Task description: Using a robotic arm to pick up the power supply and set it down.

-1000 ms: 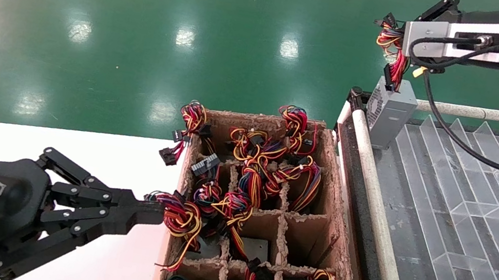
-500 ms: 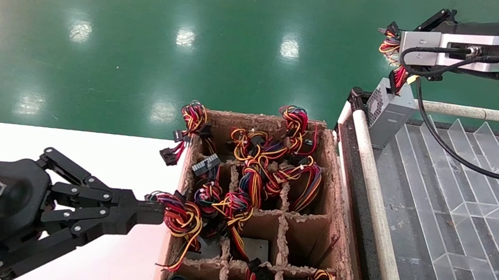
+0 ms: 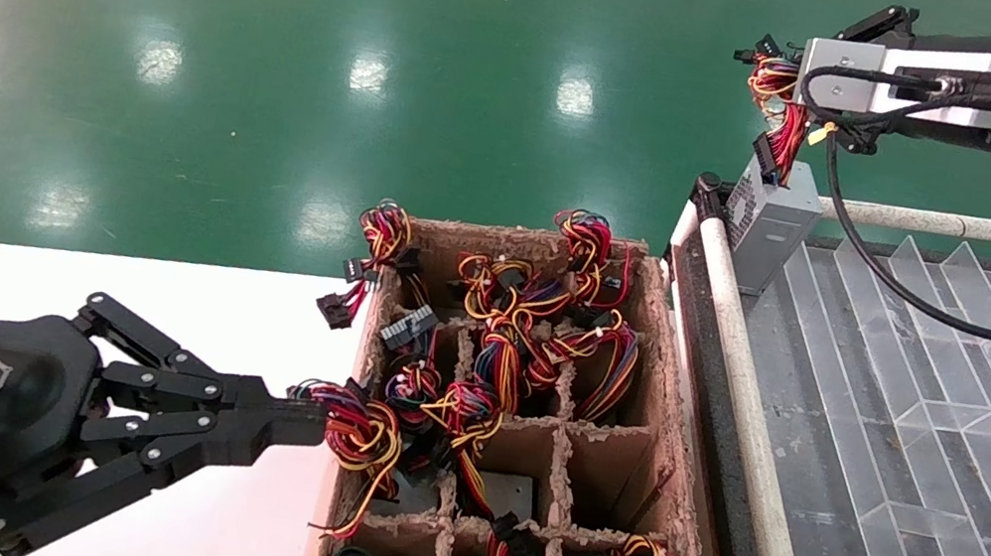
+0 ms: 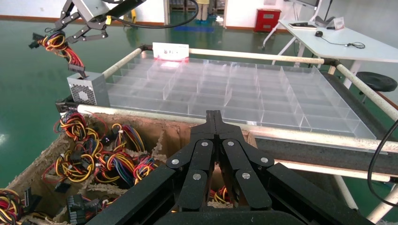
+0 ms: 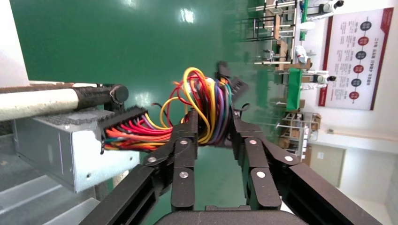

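Right pincer [image 5: 213, 124]: opening to let go of power supply [image 3: 771, 226] wire loop, box resting on clear tray [image 3: 956, 415] corner.
Left pincer [image 4: 215, 117]: fingers together, parked by cardboard box [image 3: 652, 365].

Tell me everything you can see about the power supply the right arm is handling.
The power supply is a small grey metal box with a perforated vent face. It stands upright at the corner of the clear divided tray, beside the white rail. Its looped red, yellow, orange and black wire bundle with black connectors rises from the top, and the right gripper is opening to release that bundle above the box.
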`<state>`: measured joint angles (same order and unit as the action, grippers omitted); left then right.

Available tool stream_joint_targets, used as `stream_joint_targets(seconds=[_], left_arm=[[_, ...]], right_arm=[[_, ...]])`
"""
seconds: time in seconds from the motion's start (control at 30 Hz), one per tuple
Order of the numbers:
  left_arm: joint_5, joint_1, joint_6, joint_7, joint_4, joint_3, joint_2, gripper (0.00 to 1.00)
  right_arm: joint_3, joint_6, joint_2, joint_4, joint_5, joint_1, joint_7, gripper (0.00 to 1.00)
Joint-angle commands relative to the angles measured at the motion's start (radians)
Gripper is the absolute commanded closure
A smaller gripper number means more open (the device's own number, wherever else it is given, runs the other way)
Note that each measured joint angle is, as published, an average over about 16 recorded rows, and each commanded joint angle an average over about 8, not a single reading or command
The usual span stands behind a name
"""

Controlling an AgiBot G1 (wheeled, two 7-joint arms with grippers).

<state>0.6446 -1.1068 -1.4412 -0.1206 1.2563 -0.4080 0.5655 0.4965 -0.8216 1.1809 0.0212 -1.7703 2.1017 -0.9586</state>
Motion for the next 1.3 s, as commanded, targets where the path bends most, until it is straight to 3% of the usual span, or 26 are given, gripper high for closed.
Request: stream_joint_targets(seconds=[0.03,0.6,0.87,0.9,1.13,1.17,1.3], left_arm=[[0.000,0.000,0.000,0.000,0.000,0.000,0.000,1.00],[0.000,0.000,0.000,0.000,0.000,0.000,0.000,1.00],[0.000,0.000,0.000,0.000,0.000,0.000,0.000,1.00],[0.000,0.000,0.000,0.000,0.000,0.000,0.000,0.92],[0.000,0.000,0.000,0.000,0.000,0.000,0.000,0.05],[0.000,0.000,0.000,0.000,0.000,0.000,0.000,0.00],[0.000,0.000,0.000,0.000,0.000,0.000,0.000,0.00]], right_arm=[[-0.002,-0.008,0.000,0.003,0.003,0.001,0.010,0.00],[-0.043,-0.076,-0.024,0.002,0.063,0.027,0.106,0.00],[-0.061,-0.133,-0.074,-0.110,0.152,-0.062,0.200,0.00],[-0.063,-0.143,-0.083,-0.132,0.168,-0.080,0.217,0.00],[-0.084,-0.213,-0.147,-0.287,0.283,-0.205,0.340,0.00],[-0.087,-0.223,-0.156,-0.309,0.299,-0.223,0.357,0.00],[-0.098,-0.263,-0.193,-0.397,0.365,-0.294,0.428,0.00]])
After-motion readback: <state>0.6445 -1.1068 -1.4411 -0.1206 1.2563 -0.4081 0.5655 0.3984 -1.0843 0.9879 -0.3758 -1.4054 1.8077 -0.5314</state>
